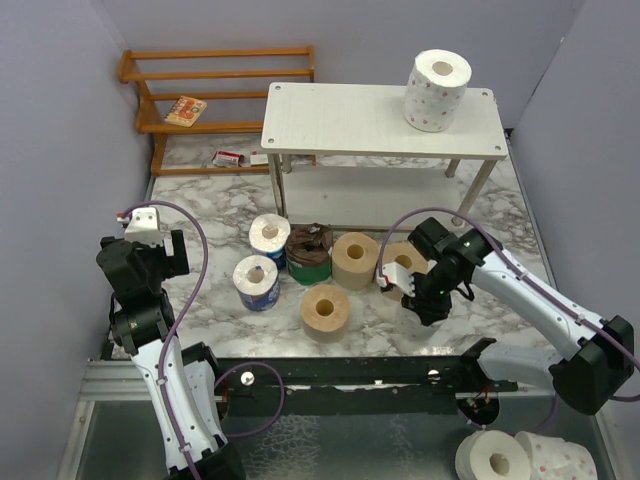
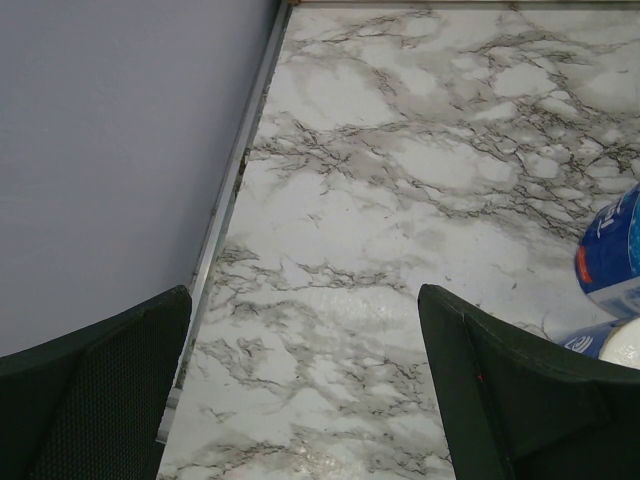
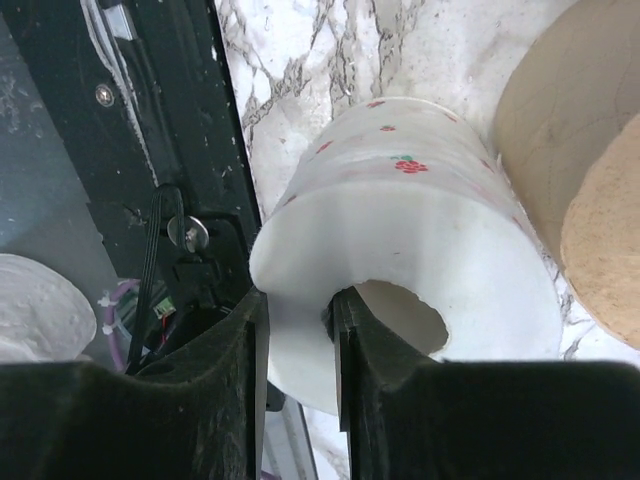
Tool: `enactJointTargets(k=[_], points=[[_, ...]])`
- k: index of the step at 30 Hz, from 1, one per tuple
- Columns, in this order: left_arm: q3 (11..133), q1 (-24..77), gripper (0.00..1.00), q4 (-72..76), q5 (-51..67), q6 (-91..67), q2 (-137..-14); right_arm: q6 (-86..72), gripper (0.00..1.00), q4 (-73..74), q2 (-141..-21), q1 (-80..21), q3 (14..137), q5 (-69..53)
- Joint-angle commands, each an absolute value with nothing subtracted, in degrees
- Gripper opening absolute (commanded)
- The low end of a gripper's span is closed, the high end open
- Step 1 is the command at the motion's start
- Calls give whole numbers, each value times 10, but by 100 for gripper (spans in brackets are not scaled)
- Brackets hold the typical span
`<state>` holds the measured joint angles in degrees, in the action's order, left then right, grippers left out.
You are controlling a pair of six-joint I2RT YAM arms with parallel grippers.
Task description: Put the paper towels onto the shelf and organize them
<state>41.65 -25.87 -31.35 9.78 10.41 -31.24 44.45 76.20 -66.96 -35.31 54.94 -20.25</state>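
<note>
Right wrist: right tool (image 3: 298,318) clenched on white dotted roll (image 3: 410,220) wall.
Left tool (image 2: 303,360) spread wide, empty, above marble tabletop (image 2: 400,170).

A white dotted roll (image 1: 437,90) is standing on the shelf (image 1: 350,115)'s top tier. The marble surface (image 1: 200,200) is carrying the shelf, an orange rack (image 1: 220,52), two blue-wrapped rolls (image 1: 256,283), a dark brown roll (image 1: 309,250), three tan rolls (image 1: 351,259) and, seemingly, a second white roll (image 1: 400,262).
</note>
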Motion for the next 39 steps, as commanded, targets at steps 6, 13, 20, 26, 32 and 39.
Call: enactJointTargets(k=[6,13,20,26,32,39], points=[[413,-263,99,-301,98,103,-310,402,1,794,-623,-356,674,-216],[415,-263,99,-303,91,97,-306,383,1,809,-548,-356,691,-86],[423,-263,99,-305,81,92,-302,376,1,774,-559,-349,943,-2],[422,-263,99,-305,80,90,-303,397,1,717,-624,-349,1086,209],[418,-263,99,-305,86,94,-307,381,1,716,-642,-349,1107,246],[416,-263,99,-305,91,97,-303,422,1,638,-622,-349,1038,278]])
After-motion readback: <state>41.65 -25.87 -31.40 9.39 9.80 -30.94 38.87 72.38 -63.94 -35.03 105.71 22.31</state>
